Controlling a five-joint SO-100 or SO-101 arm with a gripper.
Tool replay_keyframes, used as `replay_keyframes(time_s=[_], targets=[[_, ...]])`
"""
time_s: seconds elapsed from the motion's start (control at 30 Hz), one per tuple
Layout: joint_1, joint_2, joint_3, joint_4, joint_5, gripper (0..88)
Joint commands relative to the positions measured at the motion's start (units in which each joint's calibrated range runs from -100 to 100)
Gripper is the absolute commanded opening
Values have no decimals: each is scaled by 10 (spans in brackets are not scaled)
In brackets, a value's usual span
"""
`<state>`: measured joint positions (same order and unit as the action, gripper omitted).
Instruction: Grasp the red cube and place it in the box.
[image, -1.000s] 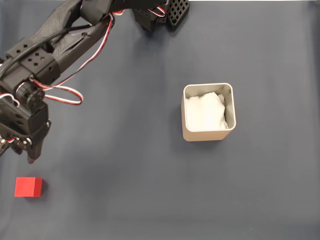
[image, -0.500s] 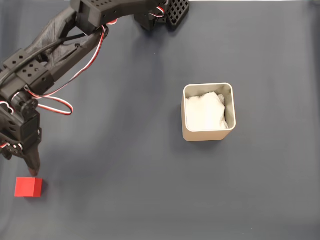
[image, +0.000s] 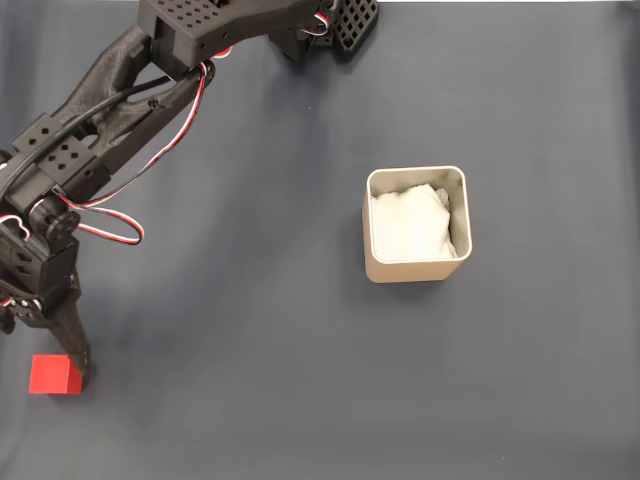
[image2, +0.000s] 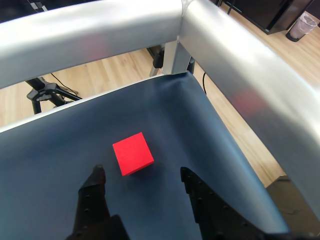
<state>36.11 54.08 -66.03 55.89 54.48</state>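
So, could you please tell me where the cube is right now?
In the fixed view the cube sits at the lower left, far from the box; in the wrist view it lies just ahead of the open pincer.

Red cube (image: 52, 374) flat at cloth's left edge — beige padded box (image: 415, 225) well apart.

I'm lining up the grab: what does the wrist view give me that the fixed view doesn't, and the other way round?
The wrist view shows the pincer open, its two fingertips apart, with the red cube just beyond the gap between them, plus the table's metal frame and wooden floor past the mat's edge. The fixed view adds the box with its white padding, far right of the cube, and the arm reaching in from the top. Both show the cube resting on the dark mat, ungrasped.
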Motion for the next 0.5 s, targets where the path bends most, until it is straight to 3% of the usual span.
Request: replay_keyframes(time_s=[0.0,0.47], targets=[[0,-4,-19,-20,1,383],[-16,2,2,-48,0,382]])
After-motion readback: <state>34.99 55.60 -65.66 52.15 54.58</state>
